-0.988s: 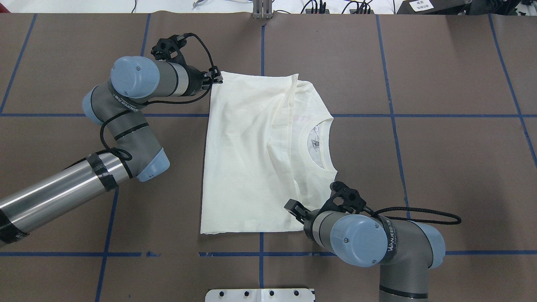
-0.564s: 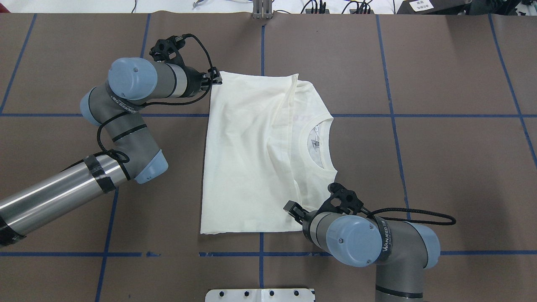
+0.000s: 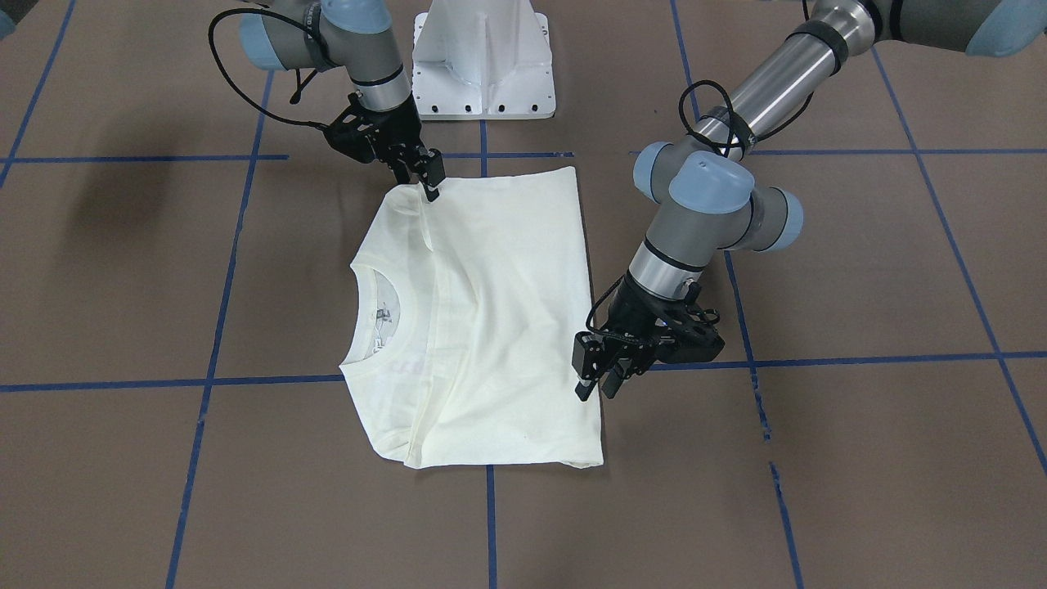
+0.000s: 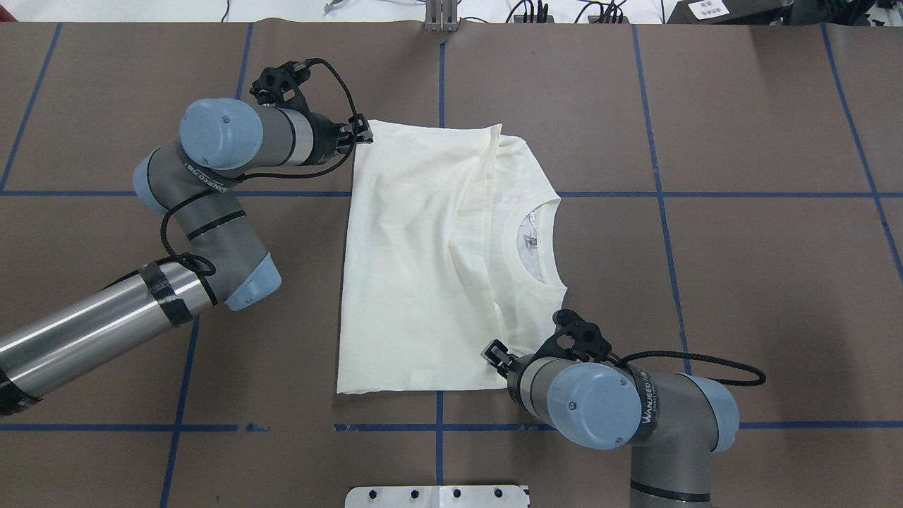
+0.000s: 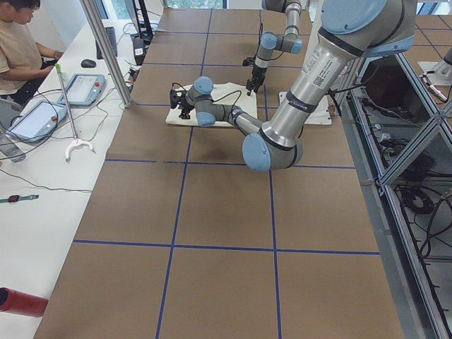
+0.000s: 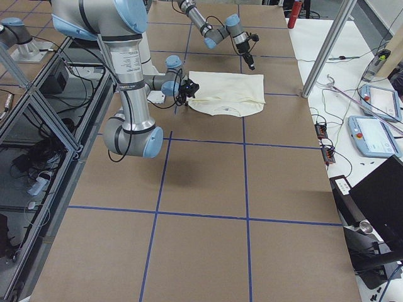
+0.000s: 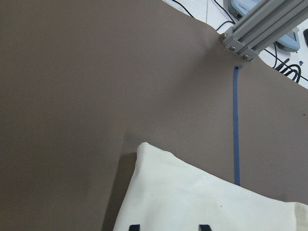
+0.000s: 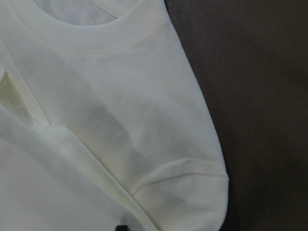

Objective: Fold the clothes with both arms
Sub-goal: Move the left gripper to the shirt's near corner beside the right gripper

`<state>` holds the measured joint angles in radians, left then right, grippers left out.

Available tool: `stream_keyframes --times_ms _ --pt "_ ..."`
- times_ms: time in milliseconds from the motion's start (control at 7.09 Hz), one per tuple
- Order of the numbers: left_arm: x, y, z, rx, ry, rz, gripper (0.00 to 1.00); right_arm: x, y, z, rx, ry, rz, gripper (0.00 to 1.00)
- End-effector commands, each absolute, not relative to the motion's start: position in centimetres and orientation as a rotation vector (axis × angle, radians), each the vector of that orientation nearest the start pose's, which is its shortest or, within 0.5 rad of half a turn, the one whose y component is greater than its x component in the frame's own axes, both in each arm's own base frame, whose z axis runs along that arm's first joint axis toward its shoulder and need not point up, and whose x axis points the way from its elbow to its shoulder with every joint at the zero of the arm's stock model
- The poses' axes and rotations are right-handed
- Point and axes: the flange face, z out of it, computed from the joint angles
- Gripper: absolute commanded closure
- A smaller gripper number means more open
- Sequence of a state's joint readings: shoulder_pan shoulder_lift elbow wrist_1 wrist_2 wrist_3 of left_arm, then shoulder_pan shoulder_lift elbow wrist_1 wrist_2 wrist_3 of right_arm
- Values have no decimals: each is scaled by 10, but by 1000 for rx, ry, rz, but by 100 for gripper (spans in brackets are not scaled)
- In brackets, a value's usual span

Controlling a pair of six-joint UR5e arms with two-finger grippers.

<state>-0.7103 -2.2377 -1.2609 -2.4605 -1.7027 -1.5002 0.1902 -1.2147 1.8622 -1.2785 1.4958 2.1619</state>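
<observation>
Cream shirt (image 4: pixel 416 261), part-folded, lies mid-frame on the tabletop (image 4: pixel 741 282), unmoved over the last second. Left gripper (image 4: pixel 362 131) hovers at its upper-left corner, jaws spread; right gripper (image 4: pixel 492 351) sits at its lower edge, jaws' state unclear. The next fold has seemingly not begun.

Overhead camera looking forward and down from table (image 4: pixel 741 106) edge bearing pedestal (image 4: pixel 437 496). Front camera facing back steeply from opposite edge. Side cameras sitting far off, looking along table from each end. Wrist cameras hovering close, each framing one shirt (image 4: pixel 416 261) corner. All views sharing shirt.
</observation>
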Motion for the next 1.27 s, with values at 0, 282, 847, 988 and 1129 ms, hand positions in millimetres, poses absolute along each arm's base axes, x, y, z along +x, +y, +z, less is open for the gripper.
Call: stream_keyframes --times_ms 0,282,847,988,1129 --pt "494 -583 300 372 1205 -473 49 -559 -251 296 -129 -973 760 100" --pt "495 -583 302 370 1202 -472 49 -556 -250 291 -130 -984 759 100" --pt "488 -537 293 321 1274 -482 48 -537 -252 276 -138 -1025 764 100" --pt "474 -499 275 278 1333 -493 48 -529 -253 270 -137 -1032 767 100" --pt "467 -454 270 197 1344 -518 46 -524 -250 265 -136 -1013 766 100"
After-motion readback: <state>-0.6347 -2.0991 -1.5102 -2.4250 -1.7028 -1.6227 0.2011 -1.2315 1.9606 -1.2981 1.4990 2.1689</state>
